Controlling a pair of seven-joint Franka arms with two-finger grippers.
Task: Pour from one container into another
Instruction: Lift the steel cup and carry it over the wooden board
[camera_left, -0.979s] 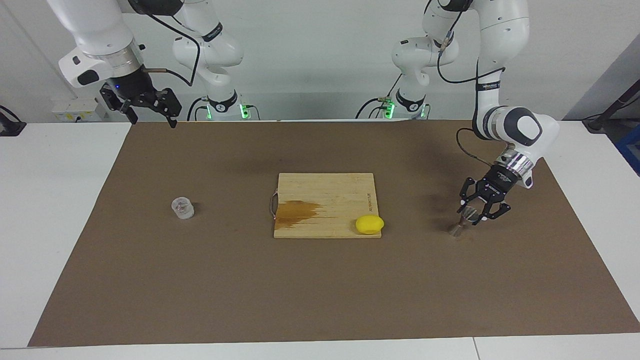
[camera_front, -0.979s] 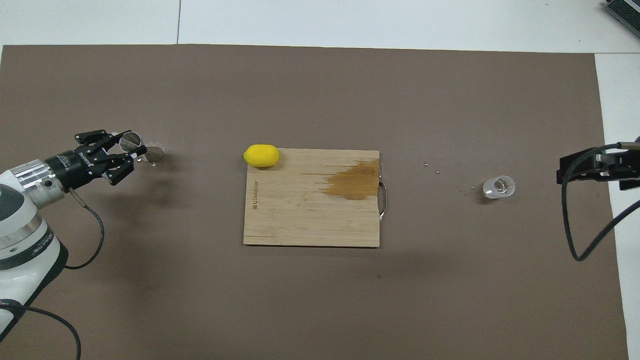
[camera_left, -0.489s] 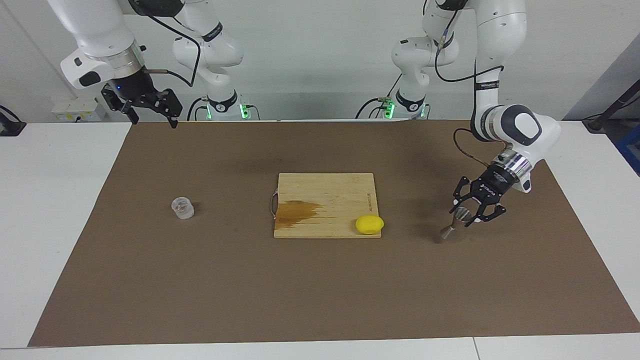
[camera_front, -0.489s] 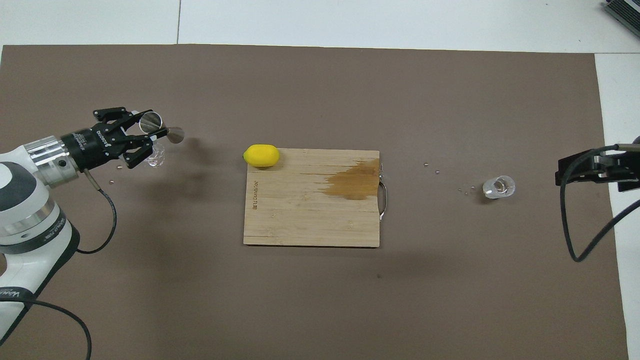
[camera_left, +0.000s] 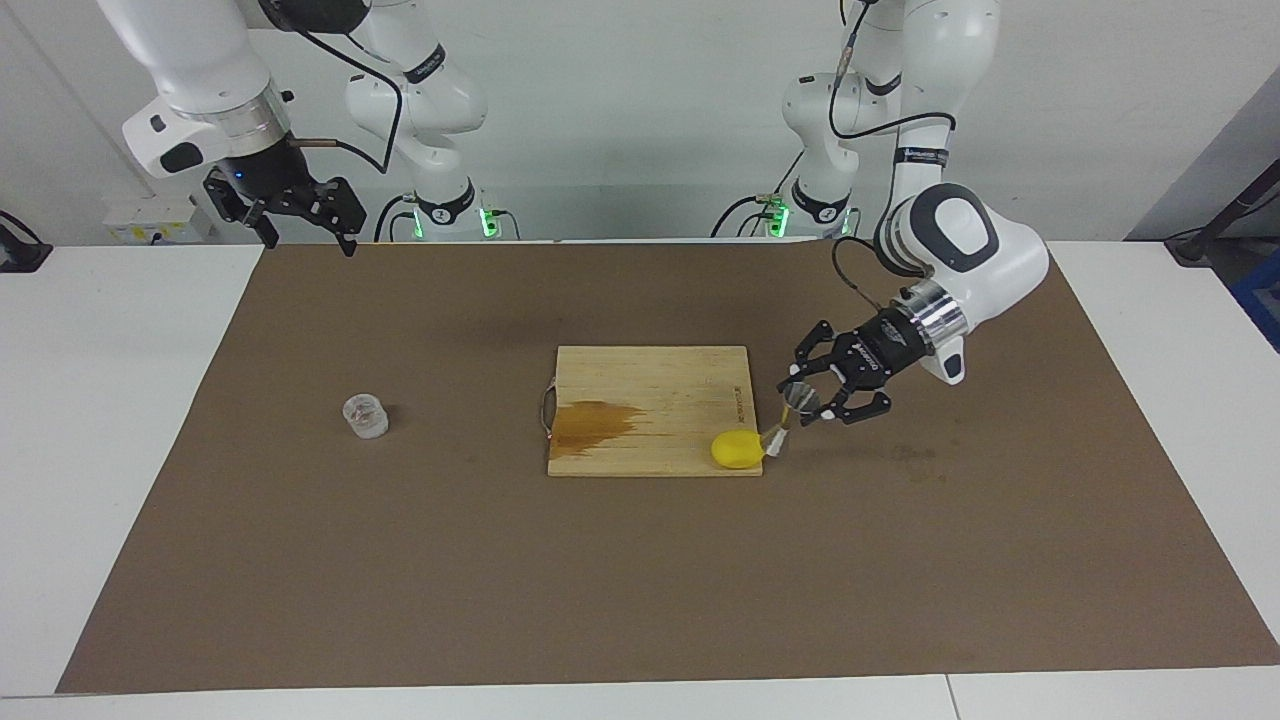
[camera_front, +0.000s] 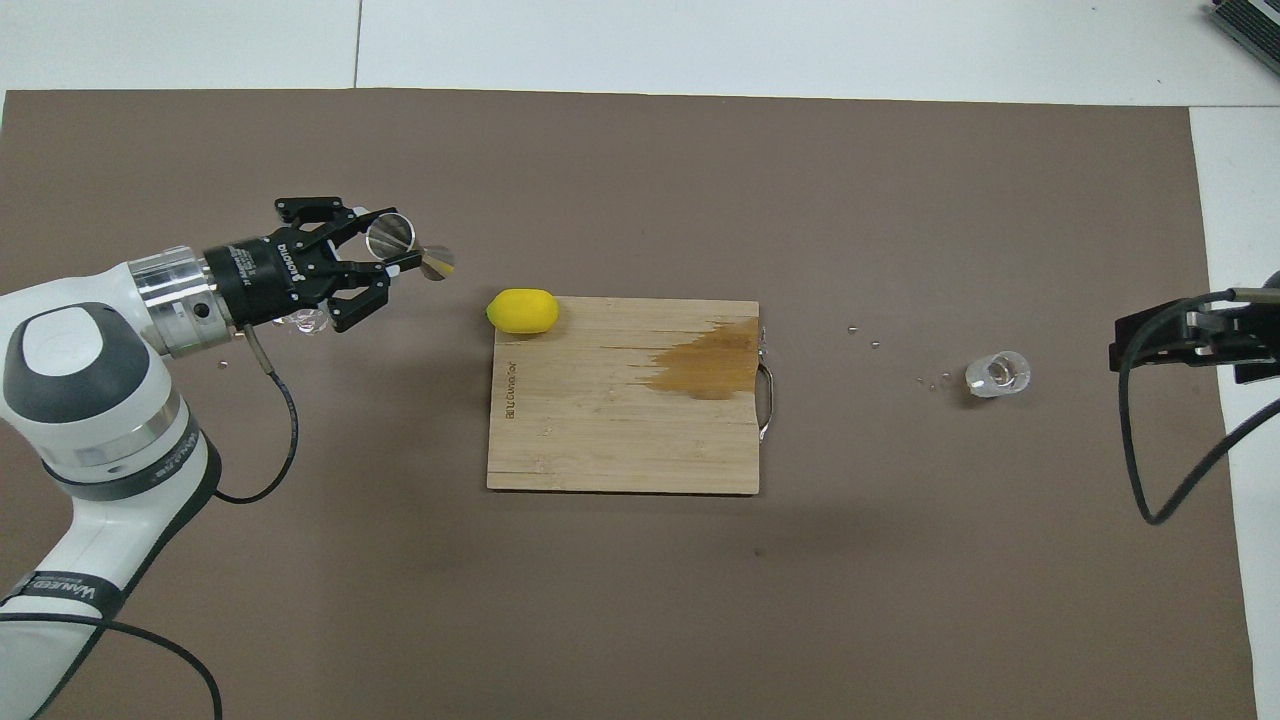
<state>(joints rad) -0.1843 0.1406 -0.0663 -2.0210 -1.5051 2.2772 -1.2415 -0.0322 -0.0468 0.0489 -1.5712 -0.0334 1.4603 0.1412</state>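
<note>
1. One camera sits high across the table (camera_left: 150, 450) and faces me, so my two arm bases stand at the top of its picture.
2. The other hangs high above my own end and looks forward and steeply down; my arms enter from its left and right edges.
3. Both stand well back and share the brown mat (camera_front: 640, 600), the wooden board (camera_left: 650, 400) (camera_front: 600, 430) and the lemon (camera_left: 739, 449) (camera_front: 522, 310), turned half round between them.
</note>
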